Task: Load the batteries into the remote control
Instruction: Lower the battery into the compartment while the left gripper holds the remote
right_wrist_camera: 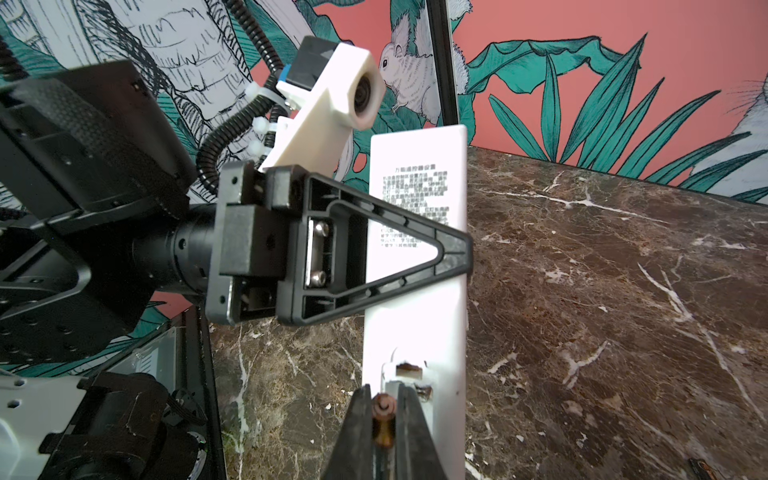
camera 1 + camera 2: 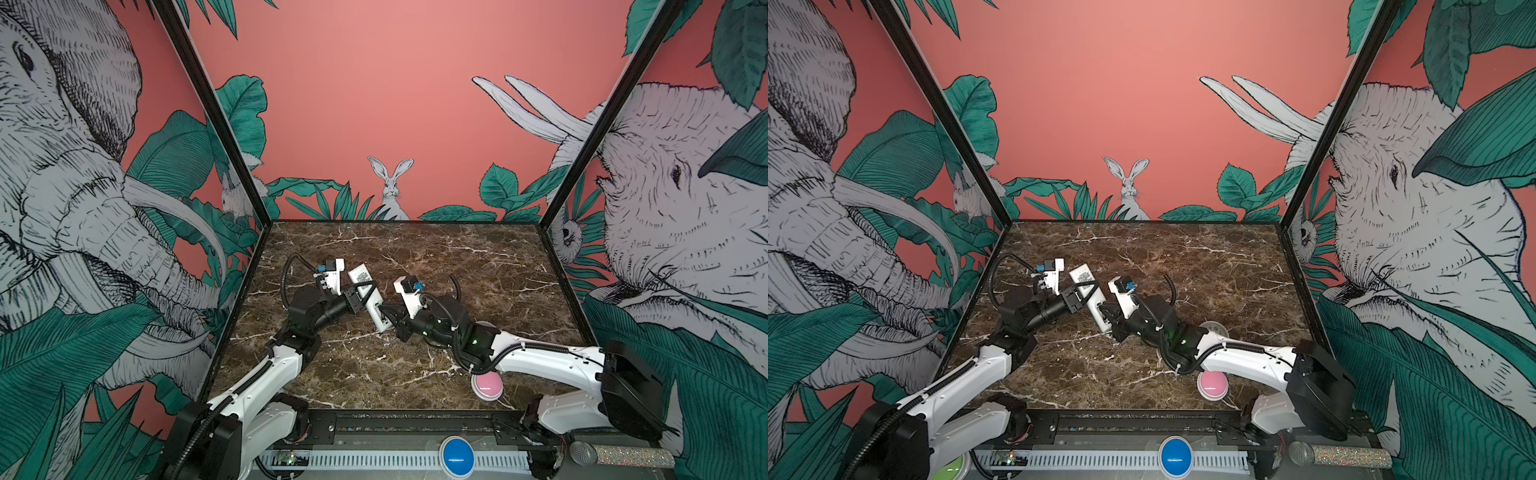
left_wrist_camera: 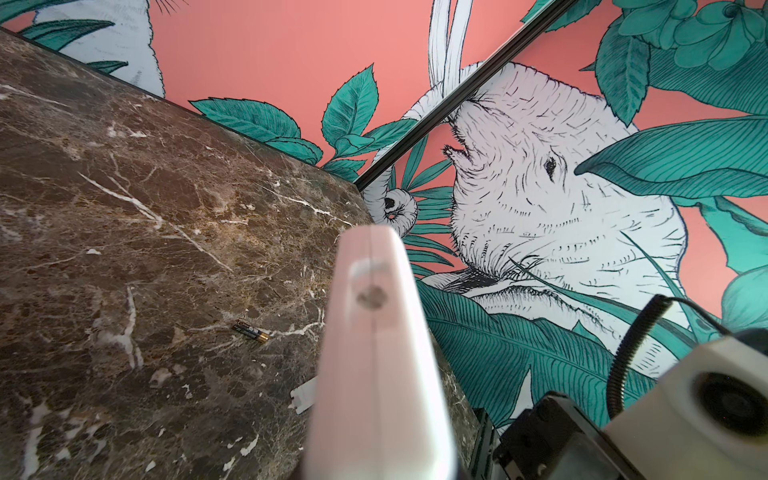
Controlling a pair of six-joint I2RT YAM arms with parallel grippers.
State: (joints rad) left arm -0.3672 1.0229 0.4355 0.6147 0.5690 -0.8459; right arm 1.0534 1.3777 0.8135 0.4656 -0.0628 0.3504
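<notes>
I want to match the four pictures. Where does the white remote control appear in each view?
Both top views: the remote control slants just left of centre, between the two arms.
Left wrist: the remote control is end-on and blurred, in the near middle.
Right wrist: its white back with sticker is in the middle, with a battery at its open end.
Shared landmark: the brown marble table.

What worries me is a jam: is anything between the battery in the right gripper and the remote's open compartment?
Nothing visible does. The left gripper holds the remote control, compartment uncovered; the battery in the right gripper sits right at its opening. The cover lies on the table.
</notes>
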